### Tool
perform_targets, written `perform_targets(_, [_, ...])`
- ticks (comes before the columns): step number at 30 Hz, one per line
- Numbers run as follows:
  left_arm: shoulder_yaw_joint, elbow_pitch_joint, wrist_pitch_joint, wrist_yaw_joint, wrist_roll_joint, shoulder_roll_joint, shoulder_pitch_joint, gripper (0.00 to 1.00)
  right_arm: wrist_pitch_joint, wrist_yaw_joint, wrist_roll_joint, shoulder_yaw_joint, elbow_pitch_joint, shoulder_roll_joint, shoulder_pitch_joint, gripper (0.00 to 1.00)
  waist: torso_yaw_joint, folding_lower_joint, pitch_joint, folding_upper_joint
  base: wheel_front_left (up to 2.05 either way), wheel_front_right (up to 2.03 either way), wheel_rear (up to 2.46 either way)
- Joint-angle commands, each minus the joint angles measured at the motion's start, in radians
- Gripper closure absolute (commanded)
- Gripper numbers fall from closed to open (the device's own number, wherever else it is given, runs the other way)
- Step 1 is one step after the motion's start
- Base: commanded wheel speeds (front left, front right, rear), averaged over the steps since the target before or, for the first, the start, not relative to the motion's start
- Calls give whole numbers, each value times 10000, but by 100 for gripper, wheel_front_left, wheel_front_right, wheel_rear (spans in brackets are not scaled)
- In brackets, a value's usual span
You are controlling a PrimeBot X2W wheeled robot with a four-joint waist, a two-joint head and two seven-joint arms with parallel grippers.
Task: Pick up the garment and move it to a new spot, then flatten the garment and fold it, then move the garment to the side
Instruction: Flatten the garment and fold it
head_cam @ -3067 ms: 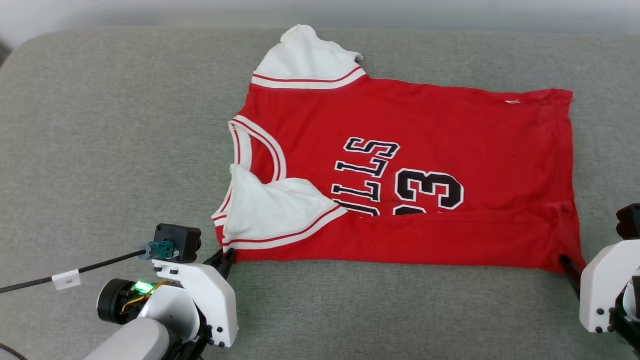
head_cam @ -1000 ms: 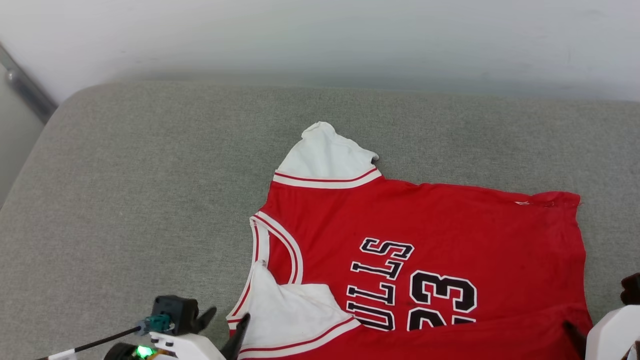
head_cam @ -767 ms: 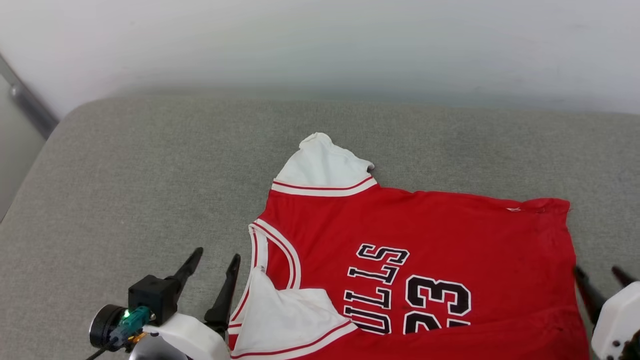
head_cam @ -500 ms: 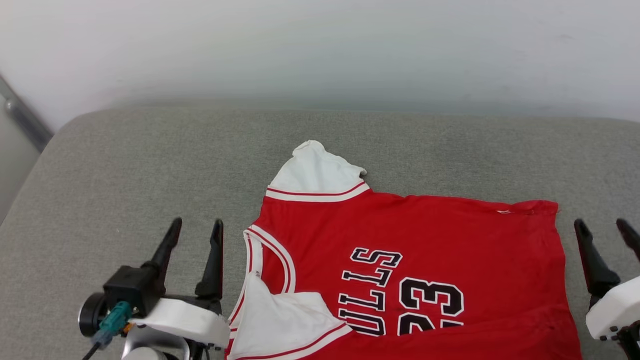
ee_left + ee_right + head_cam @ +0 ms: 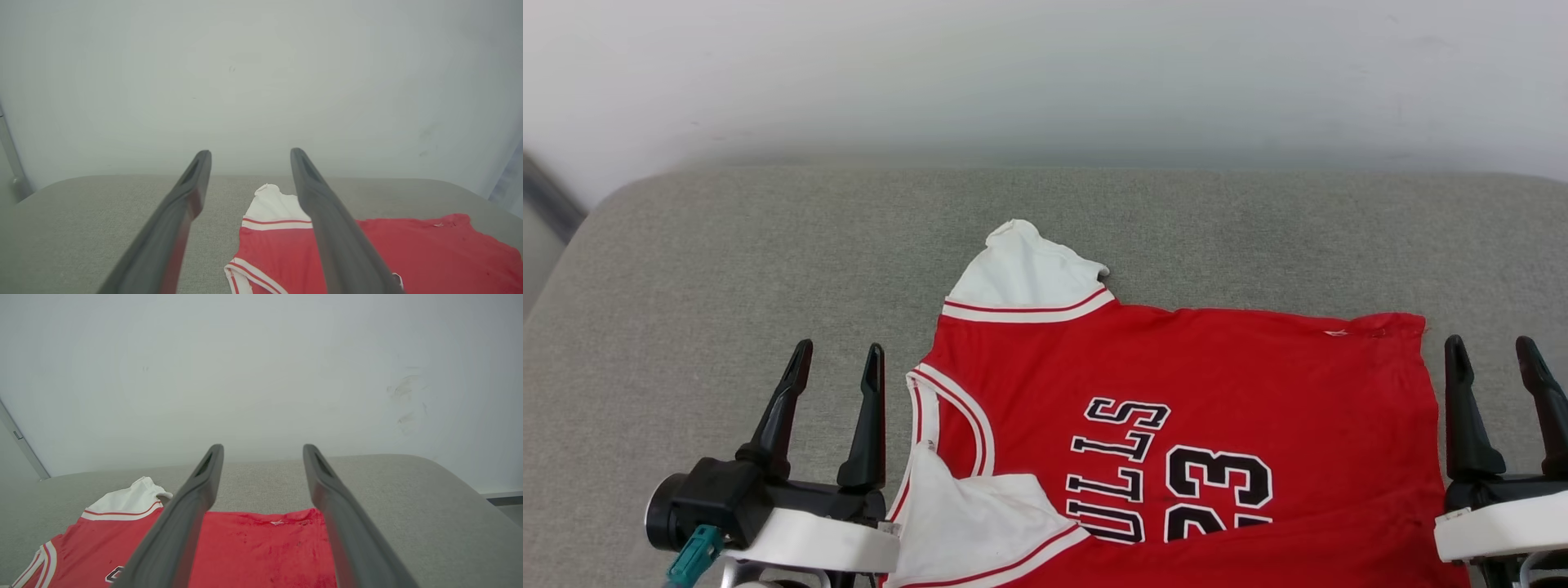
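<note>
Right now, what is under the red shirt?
The shirt lies on a grey cushion. Its near sleeve is folded on top. Anything beneath the cloth is hidden.

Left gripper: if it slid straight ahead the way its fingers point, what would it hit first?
Probably the pale wall. The open left gripper aims over the grey cushion, beside the shirt, not at it; height above the cushion is hard to judge.

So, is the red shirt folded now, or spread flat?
Partly folded. The garment has its near edge turned over the chest, covering part of the number; the far sleeve lies spread on the cushion.
</note>
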Motion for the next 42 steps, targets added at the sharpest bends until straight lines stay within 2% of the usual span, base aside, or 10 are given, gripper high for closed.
perform_targets(1, [222, 70, -22, -291, 208, -150, 27, 0, -182, -4, -3, 88, 106, 71, -8, 0, -97, 0, 121, 0, 0, 0, 0])
perform_targets(5, [499, 403, -22, -898, 280, -314, -314, 0, -353, -4, 89, 162, 207, 13, -281, 0, -358, 0, 441, 0, 0, 0, 0])
perform_targets(10, [276, 989, 508, -1492, 288, 285, -1513, 0, -492, -4, 182, 313, 234, 95, -585, 0, -784, 0, 1088, 0, 0, 0, 0])
perform_targets(14, [-34, 1312, 2021, -1764, -13, 1165, -2932, 0, -699, -4, 304, 481, 441, 145, -818, 0, -1221, 0, 1670, 0, 0, 0, 0])
perform_targets(20, [-971, 1697, 4579, -1884, -1147, 3027, -5236, 0, -1027, -4, 89, 1135, 933, 240, -1334, 0, -2098, 0, 2624, 0, 0, 0, 0])
perform_targets(21, [-971, 1697, 4579, -1884, -1147, 3027, -5236, 0, -1027, -4, 89, 1135, 933, 240, -1334, 0, -2098, 0, 2624, 0, 0, 0, 0])
perform_targets(23, [-1584, 1791, 5891, -1889, -1979, 4125, -6408, 0, -1206, -4, -113, 1506, 1087, 328, -1642, 0, -2521, 0, 3134, 0, 0, 0, 0])
perform_targets(27, [-2426, 2005, 7694, -1894, -3262, 5232, -7846, 0, -1380, -4, -178, 1942, 1211, 430, -1936, 0, -3028, 0, 3656, 0, 0, 0, 0])
perform_targets(34, [-3058, 2736, 10391, -1894, -4646, 5992, -9604, 0, -1481, -4, -316, 2494, 1281, 560, -2307, 0, -3564, 0, 4309, 0, 0, 0, 0])
perform_targets(42, [-3331, 3843, 12395, -1695, -4945, 6066, -10886, 0, -1585, -4, -317, 3166, 1308, 653, -2661, 0, -4192, 0, 4887, 0, 0, 0, 0])
